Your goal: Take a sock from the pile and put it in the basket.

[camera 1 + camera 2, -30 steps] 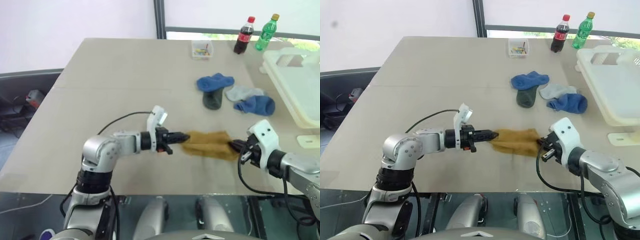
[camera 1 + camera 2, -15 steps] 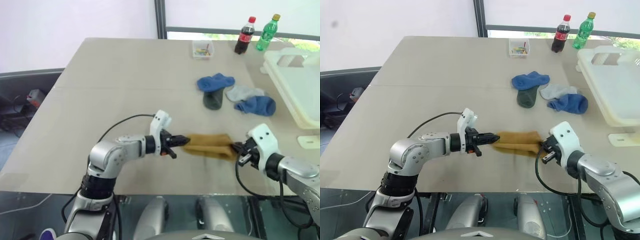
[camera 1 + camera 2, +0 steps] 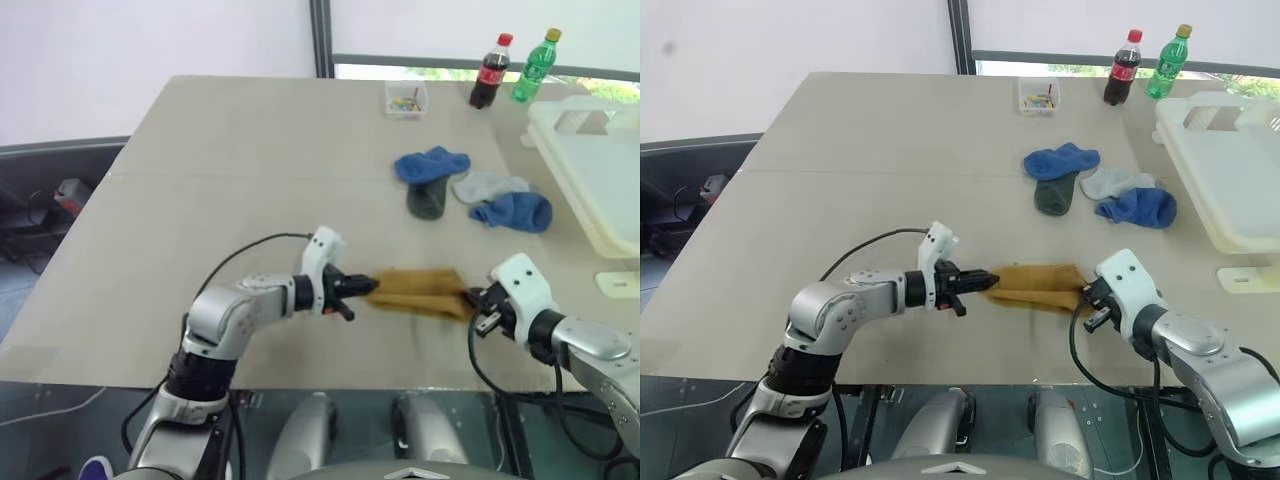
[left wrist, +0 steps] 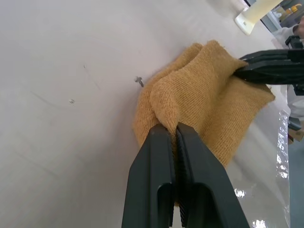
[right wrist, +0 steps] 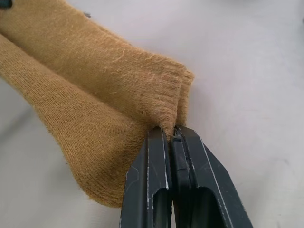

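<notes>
- Sock (image 3: 420,291), mustard-yellow, stretched flat between both claws near the table's (image 3: 230,170) front edge, low over the surface.
- Left claw (image 3: 368,287): fingers pressed together, pinching a fold at the sock's left end; the wrist view shows the knit bunched up right at the fingertips (image 4: 167,135).
- Right claw (image 3: 474,296): fingers also pressed together, pinching the opposite end; fabric peaks into the fingertips (image 5: 164,135) and drapes away from them.
- The two claws point at each other, with the sock the only thing between them.
- Pile (image 3: 470,190): well beyond the claws, further back on the table. Blue sock (image 3: 430,164), dark green sock (image 3: 426,201), pale grey sock (image 3: 482,184), second blue sock (image 3: 512,211), all touching or overlapping.
- Basket (image 3: 590,170): cream tub, beyond and to the right of the right claw, just past the pile at the table's right edge.
- Small clear box (image 3: 405,98) and two bottles, cola (image 3: 489,72) and green (image 3: 531,66), far back, well apart from both claws.
</notes>
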Robot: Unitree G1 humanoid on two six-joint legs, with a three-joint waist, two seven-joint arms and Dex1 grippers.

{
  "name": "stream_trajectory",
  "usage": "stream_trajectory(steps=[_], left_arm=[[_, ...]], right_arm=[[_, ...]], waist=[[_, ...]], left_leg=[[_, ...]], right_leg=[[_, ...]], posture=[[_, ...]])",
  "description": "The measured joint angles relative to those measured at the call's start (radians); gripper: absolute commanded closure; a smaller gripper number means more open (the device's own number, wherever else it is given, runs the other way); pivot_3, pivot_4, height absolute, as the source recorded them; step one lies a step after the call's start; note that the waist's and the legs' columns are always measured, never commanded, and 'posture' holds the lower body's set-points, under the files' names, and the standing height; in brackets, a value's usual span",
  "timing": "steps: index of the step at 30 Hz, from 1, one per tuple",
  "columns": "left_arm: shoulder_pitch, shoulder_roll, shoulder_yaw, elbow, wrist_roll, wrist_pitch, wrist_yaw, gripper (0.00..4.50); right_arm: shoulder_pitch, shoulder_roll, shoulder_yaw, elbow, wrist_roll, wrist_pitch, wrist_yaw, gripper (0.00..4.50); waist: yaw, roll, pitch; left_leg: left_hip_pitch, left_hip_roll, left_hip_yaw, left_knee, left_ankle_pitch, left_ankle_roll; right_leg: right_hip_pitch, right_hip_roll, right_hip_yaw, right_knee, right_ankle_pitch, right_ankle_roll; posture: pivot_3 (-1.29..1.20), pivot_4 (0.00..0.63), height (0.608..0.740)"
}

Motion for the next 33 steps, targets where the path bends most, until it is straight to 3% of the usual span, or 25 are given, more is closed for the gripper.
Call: stream_trajectory(steps=[11,15,16,17,21,27,33], left_arm=[[0.0,-0.013,-0.015,0.0,0.007,0.006,0.0,4.43],[0.009,-0.023,-0.021,0.002,0.011,0.004,0.001,3.05],[0.011,-0.027,-0.02,0.002,0.009,0.003,-0.001,2.56],[0.011,-0.032,-0.02,0.002,0.008,0.001,-0.002,2.12],[0.018,-0.012,-0.017,-0.011,0.001,-0.024,-0.022,0.23],[0.053,0.108,-0.014,-0.02,0.057,-0.154,-0.103,0.23],[0.051,0.115,-0.025,0.031,0.111,-0.3,-0.187,0.16]], right_arm=[[-0.001,-0.015,0.022,0.02,-0.028,-0.024,0.004,4.5],[0.006,-0.055,0.041,0.04,-0.037,-0.046,0.029,4.5],[0.006,-0.058,0.041,0.046,-0.037,-0.051,0.038,3.84],[0.006,-0.062,0.041,0.05,-0.037,-0.058,0.046,3.58],[0.021,-0.088,0.027,0.05,-0.061,-0.094,0.048,1.59],[0.078,-0.063,-0.142,-0.02,0.029,-0.174,0.132,1.59],[0.044,-0.03,-0.121,-0.015,0.069,-0.264,0.179,4.41]], waist=[[0.0,0.0,0.0],[0.0,0.0,0.0],[0.0,0.0,0.0],[0.0,0.0,0.0],[0.0,0.0,0.0],[-0.001,0.0,0.0],[0.0,0.0,0.0]], left_leg=[[0.0,0.0,0.0,0.0,0.0,0.0],[0.0,0.0,0.0,0.0,0.0,0.0],[0.0,0.0,0.0,0.0,0.0,0.0],[0.0,0.0,0.0,0.0,0.0,0.0],[0.001,0.0,0.0,0.0,0.0,0.0],[0.001,0.002,0.001,0.0,0.0,0.0],[0.0,0.002,0.002,0.0,0.0,0.0]], right_leg=[[0.0,0.0,0.0,0.0,0.0,0.0],[0.0,0.0,0.0,0.0,0.0,0.0],[0.0,0.0,0.0,0.0,0.0,0.0],[0.0,0.0,0.0,0.0,0.0,0.0],[0.001,0.0,0.0,0.0,0.0,0.0],[0.001,0.001,0.0,-0.001,0.0,0.0],[0.001,0.001,0.0,-0.002,0.0,0.0]], posture=[[0.0,0.15,0.74],[0.0,0.15,0.74],[0.0,0.15,0.74],[0.0,0.15,0.74],[0.0,0.15,0.74],[0.0,0.15,0.74],[0.0,0.15,0.74]])
